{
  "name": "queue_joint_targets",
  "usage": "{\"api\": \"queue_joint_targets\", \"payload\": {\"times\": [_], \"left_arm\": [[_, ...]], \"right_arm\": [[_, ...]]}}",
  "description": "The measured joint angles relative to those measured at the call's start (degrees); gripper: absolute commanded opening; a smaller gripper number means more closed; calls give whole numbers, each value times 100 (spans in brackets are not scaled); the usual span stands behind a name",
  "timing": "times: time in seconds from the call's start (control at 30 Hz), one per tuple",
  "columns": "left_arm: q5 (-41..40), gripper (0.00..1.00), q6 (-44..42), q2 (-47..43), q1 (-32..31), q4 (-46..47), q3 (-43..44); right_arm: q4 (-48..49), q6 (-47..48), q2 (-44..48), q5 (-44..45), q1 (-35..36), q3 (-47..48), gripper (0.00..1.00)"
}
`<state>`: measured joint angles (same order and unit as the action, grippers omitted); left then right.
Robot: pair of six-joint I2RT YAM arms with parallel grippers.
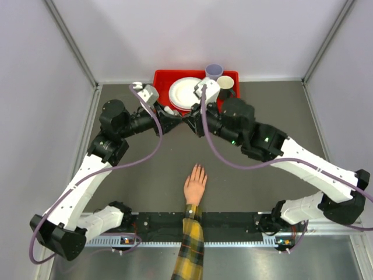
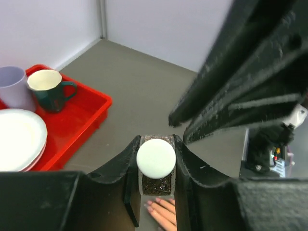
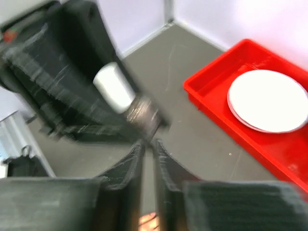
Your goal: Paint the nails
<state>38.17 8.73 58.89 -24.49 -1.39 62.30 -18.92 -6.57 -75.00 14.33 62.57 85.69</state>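
A lab test booth: plain white panels (image 1: 198,35) enclosing a grey table (image 1: 245,192).

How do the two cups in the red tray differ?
The pale lilac plastic cup shows no handle; the dark green mug has one. The lilac cup is one colour throughout; the green mug is cream inside. Both stand upright, side by side, in the red plastic tray.
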Motion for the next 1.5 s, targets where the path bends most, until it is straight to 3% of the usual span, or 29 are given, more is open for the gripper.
{"api": "queue_joint_targets", "payload": {"times": [0.07,0.23,0.33,0.47,0.6,0.8,1.0,1.3,1.5], "left_arm": [[741,0,-31,85,22,26,20],[2815,0,686,109,-37,715,-151],[3309,0,868,96,-35,896,-151],[3626,0,1012,96,-35,949,-151],[3751,0,1073,96,-35,964,-151],[3604,0,970,96,-35,837,-144],[2887,0,337,153,-35,-68,42],[2531,0,24,201,-28,-538,70],[2544,0,7,201,-2,-619,70]], "right_arm": [[-273,13,33,-916,-459,142,38],[-352,105,291,-3150,-1338,238,39],[-321,85,273,-4052,-1399,339,36],[-160,-79,96,-5115,-1399,433,40],[35,-337,-103,-5716,-1399,433,41],[85,-560,-308,-5851,-1401,531,43],[83,-612,-341,-5289,-1357,592,42],[-208,-372,-468,-4599,-1126,769,37],[-407,-46,-577,-4109,-914,1005,28]]}}
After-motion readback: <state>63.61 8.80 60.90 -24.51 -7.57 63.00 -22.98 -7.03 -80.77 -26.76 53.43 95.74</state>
